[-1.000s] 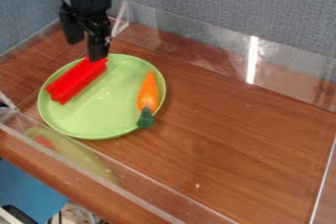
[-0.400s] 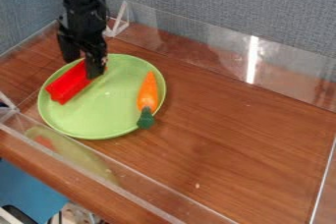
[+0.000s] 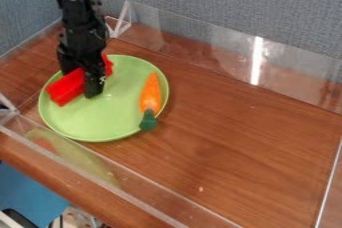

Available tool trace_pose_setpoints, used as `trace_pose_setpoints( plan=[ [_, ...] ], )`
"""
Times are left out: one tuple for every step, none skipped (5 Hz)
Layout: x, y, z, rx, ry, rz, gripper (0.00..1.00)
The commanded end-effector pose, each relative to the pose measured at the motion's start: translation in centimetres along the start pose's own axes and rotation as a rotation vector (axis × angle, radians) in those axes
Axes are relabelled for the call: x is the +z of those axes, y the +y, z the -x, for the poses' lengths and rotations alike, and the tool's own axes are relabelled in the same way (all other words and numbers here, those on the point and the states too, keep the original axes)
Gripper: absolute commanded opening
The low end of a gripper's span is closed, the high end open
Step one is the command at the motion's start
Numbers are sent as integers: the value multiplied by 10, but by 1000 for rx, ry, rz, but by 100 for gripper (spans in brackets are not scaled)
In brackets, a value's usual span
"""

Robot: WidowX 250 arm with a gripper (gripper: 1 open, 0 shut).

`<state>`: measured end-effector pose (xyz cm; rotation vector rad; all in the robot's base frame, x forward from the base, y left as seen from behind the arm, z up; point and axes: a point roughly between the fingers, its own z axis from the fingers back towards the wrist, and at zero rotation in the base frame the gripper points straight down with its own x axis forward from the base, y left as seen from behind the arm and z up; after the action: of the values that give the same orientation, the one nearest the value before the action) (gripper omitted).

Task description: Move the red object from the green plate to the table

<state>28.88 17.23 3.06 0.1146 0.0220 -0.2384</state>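
The red object (image 3: pixel 63 91) lies on the green plate (image 3: pixel 107 117) at left, end effector (image 3: pixel 88 80) released around it, so grasping and moving to the tabletop (image 3: pixel 241 142) remain.

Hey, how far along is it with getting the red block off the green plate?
Nothing is finished: the red object lies on the green plate beside the carrot. The gripper is down at it, jaws open. Gripping, lifting and placing on the table remain.

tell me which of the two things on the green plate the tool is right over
The red object, the brick-like block on the plate's left side: the open tool straddles it. The orange carrot lies apart, nearer the green plate's right rim.
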Motion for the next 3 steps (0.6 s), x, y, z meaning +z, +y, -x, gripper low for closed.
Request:
trace_pose_setpoints(
  plan=[
    [25,6,-1,-8,-68,-60,100],
    [30,18,-3,4,-74,-70,100],
    [36,31,-4,15,-83,-84,100]
  ],
)
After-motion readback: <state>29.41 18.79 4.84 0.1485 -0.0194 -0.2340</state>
